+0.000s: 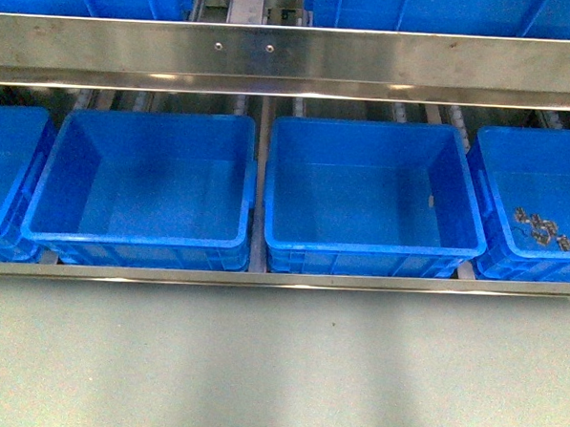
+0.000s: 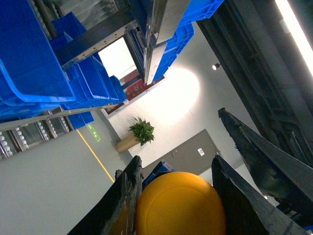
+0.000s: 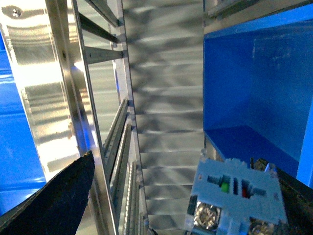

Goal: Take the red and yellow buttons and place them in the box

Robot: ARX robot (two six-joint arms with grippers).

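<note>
My left gripper (image 2: 176, 169) is shut on the yellow button (image 2: 181, 205), a smooth round yellow dome held between the two dark fingers (image 2: 124, 196). That view looks up past blue bins towards a wall and ceiling. My right gripper (image 3: 183, 166) is open, with one dark finger (image 3: 58, 200) at one side and the other at the far edge. A pale block (image 3: 237, 196) with a green and a red mark and metal screws sits near that far finger. No red button shows. Neither arm shows in the front view.
Two blue boxes (image 1: 136, 234) (image 1: 370, 242) stand side by side on the rack, both bare inside. A box at the right (image 1: 486, 205) holds small metal parts (image 1: 542, 227). A steel rail (image 1: 293, 61) crosses above them. Grey floor (image 1: 277, 366) lies in front.
</note>
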